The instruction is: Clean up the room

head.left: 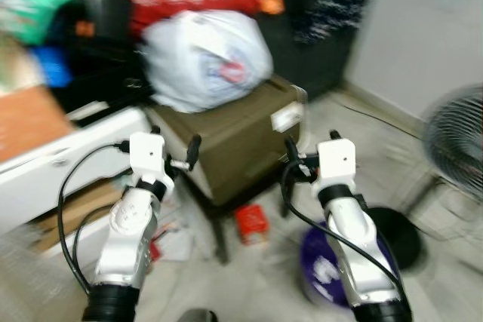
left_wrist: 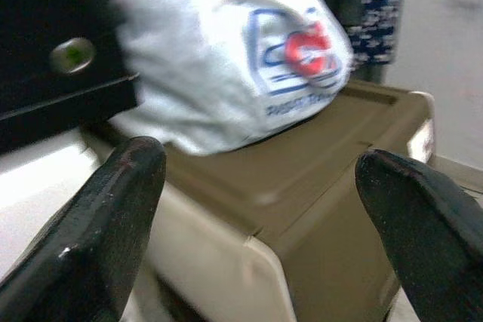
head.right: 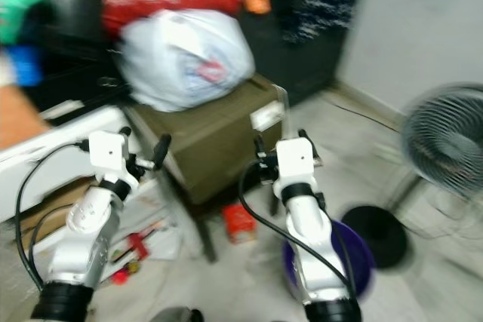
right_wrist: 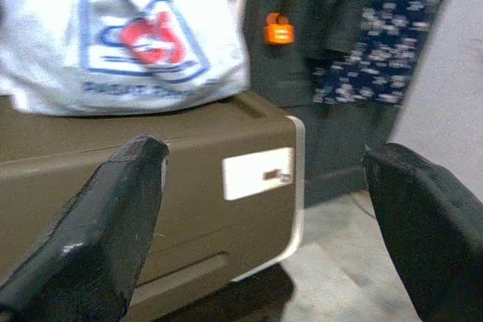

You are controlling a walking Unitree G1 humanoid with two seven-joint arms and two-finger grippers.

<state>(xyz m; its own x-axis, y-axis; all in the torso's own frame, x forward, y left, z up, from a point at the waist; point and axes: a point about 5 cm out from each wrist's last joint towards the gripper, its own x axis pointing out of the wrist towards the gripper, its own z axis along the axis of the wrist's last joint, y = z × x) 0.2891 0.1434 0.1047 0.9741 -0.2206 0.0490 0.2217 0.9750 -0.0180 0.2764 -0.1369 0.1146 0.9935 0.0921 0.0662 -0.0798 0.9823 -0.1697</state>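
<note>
Both grippers, left and right, hang open and empty before a brown box at frame centre, a white bag atop it; the robot should steady itself before reaching for the red litter on the floor below.

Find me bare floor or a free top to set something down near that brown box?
Free: pale floor between the brown box and the fan; a strip of box lid beside the white bag. Crowded: litter and a red packet under the box, the purple bucket by the right arm.
</note>
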